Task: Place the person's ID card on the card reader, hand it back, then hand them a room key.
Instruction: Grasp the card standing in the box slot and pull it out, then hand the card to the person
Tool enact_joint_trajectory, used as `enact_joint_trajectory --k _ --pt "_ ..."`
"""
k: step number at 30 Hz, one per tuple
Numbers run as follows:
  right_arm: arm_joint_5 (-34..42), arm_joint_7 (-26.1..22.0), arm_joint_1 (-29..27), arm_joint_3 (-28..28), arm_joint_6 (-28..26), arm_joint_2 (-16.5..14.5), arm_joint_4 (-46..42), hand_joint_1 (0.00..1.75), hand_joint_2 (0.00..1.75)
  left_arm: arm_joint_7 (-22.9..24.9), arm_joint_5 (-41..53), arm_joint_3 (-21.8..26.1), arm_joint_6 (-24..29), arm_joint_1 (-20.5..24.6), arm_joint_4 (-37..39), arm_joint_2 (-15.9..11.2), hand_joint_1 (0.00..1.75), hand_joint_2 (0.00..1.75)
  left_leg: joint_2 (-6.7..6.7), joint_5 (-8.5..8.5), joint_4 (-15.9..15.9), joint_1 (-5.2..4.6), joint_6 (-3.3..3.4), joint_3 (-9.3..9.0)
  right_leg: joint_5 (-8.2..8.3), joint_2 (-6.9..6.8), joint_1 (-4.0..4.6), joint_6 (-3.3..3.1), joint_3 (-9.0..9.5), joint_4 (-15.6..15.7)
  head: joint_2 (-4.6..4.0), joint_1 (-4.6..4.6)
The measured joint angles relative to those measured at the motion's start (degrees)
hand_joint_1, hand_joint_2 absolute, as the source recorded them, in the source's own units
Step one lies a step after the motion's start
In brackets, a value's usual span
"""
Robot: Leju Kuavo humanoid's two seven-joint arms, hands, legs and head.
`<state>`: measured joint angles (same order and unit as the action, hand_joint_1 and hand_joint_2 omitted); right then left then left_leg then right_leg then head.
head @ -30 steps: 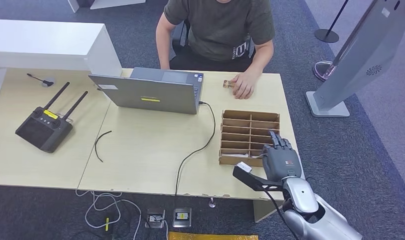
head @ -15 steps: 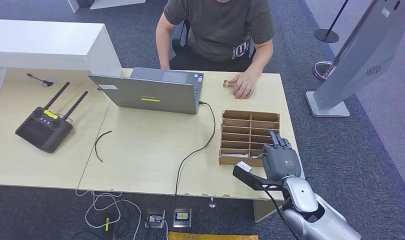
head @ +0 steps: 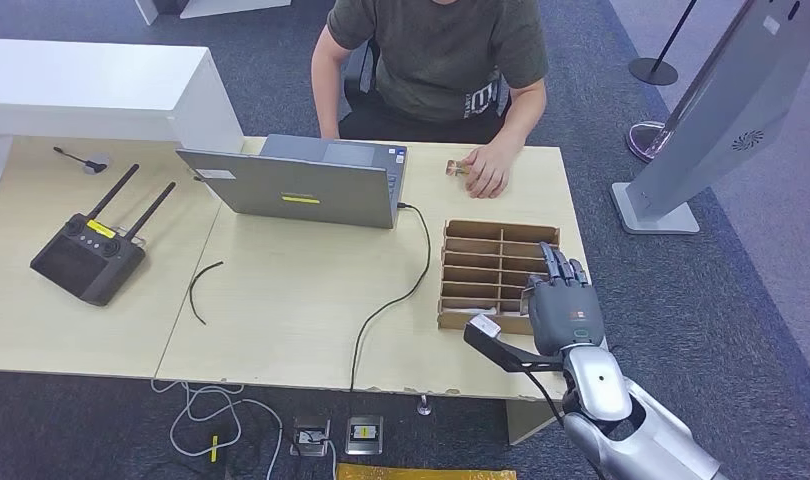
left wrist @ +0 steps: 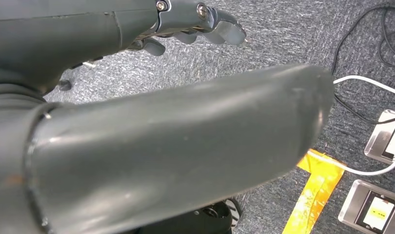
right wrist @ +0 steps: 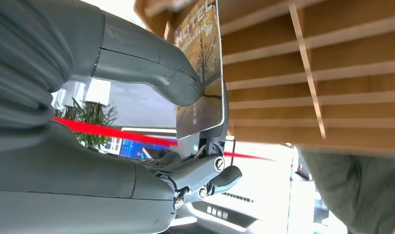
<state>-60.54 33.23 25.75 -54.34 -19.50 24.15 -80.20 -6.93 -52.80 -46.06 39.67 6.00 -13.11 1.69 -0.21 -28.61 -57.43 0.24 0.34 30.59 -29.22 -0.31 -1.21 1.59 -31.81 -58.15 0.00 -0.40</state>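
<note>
The table (head: 291, 290) carries a slotted cardboard organizer (head: 499, 262), and the right hand (head: 561, 310) sits at its near end. The thumb and fingers (right wrist: 151, 63) pinch a room key card (right wrist: 200, 73) standing edge-up. The person's hand (head: 489, 170) waits beyond the fingertips, off to the left. The left hand (left wrist: 195, 19) hangs low, holding nothing, fingers loosely curled.

The right hand's (head: 564, 312) thumb (right wrist: 151, 73) is covering part of the room key (right wrist: 201, 73); picture edges are cutting off the person's (head: 441, 55) head.
</note>
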Motion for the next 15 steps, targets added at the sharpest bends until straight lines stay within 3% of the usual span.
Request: enact_joint_trajectory --k 15 --pt "-5.77 1.81 3.22 3.15 -0.97 0.55 -8.46 1.75 1.75 0.30 0.04 -1.91 -0.04 0.72 -0.01 -0.08 0.00 0.00 0.02 0.01 -0.01 0.00 0.00 -0.02 0.00 0.01 0.00 0.00 0.00 0.00 0.00 0.01"
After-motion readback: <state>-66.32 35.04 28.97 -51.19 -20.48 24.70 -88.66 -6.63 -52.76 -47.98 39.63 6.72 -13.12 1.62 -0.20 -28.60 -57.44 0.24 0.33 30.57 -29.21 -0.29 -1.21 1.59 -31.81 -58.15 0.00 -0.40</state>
